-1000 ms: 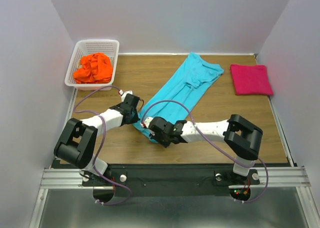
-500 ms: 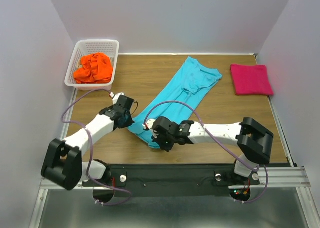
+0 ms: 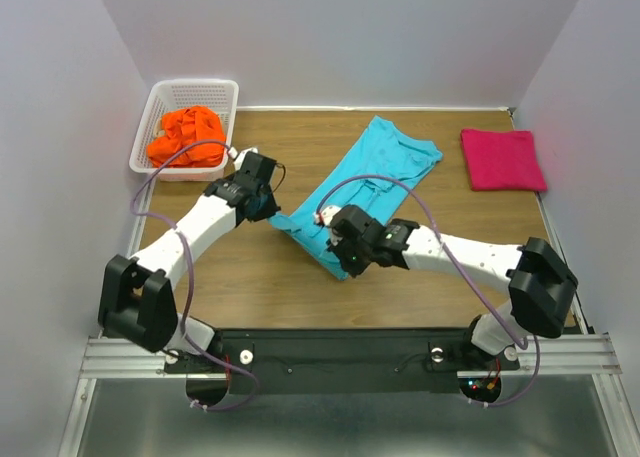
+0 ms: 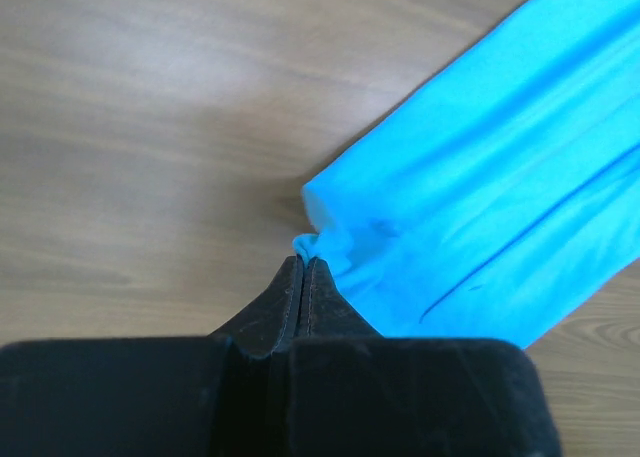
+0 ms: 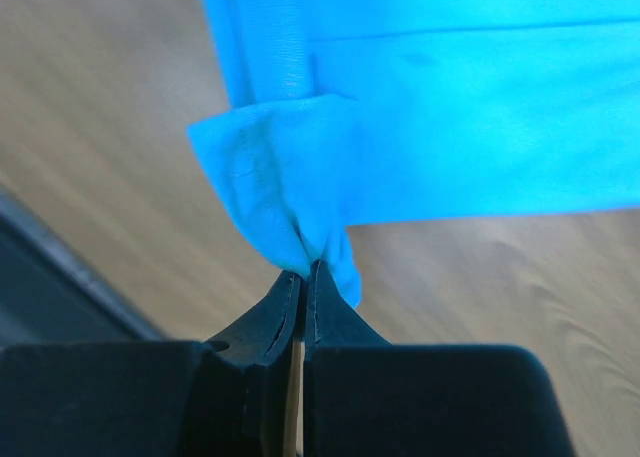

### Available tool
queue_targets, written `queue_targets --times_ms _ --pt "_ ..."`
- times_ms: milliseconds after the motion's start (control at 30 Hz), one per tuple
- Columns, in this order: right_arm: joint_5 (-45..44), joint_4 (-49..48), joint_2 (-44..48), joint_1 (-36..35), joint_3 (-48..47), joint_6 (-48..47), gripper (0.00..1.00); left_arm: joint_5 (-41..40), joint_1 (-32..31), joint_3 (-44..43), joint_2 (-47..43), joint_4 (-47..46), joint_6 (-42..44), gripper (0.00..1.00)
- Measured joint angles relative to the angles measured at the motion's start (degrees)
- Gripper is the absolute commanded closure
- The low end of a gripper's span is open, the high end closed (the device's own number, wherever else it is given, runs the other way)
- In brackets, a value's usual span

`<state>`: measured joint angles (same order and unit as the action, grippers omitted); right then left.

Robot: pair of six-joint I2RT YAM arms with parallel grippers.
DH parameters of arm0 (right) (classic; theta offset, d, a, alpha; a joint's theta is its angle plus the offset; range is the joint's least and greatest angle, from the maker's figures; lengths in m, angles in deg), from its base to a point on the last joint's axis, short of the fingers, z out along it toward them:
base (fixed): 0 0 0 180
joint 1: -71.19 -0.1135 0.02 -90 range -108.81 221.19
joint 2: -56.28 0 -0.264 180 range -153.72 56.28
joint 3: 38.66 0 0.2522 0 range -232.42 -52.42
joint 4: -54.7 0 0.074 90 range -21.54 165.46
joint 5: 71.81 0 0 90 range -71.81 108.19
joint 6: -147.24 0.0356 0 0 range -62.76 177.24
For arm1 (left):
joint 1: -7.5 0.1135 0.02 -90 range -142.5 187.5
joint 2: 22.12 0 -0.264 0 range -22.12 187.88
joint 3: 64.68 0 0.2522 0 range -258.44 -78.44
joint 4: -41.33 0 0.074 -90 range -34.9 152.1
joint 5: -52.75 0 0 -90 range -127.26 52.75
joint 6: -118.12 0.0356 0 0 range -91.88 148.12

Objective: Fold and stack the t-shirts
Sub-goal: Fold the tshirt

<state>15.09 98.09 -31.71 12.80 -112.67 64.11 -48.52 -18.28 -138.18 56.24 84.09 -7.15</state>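
Note:
The turquoise-blue t-shirt [image 3: 372, 174] lies as a long folded strip across the wooden table, collar end far right. My left gripper [image 3: 272, 209] is shut on its near left corner, seen pinched in the left wrist view [image 4: 304, 249]. My right gripper [image 3: 343, 259] is shut on the near right corner, bunched at the tips in the right wrist view [image 5: 302, 265], and holds it just above the table. The magenta-pink t-shirt [image 3: 502, 159] lies folded at the far right. The orange t-shirt [image 3: 186, 136] is crumpled in the basket.
A white plastic lattice basket [image 3: 221, 89] stands at the far left corner. White walls close in the table on the left, back and right. Bare wood [image 3: 250, 287] shows near the arm bases.
Both grippers have carried the shirt's near end away from the front edge, toward the back and right. The strip now reaches less far forward.

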Motion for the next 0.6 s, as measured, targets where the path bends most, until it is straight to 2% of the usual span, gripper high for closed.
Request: queue_targets --times_ms 233,600 --pt "-4.3 1.5 2.0 10.6 -1.2 -3.1 0.99 4.5 0.0 -10.2 12.1 -4.9 2.6 1.0" --pt "-8.6 2.3 -0.2 18.0 -4.0 -9.5 0.99 9.5 -0.1 -19.8 25.6 -10.3 4.8 1.0"
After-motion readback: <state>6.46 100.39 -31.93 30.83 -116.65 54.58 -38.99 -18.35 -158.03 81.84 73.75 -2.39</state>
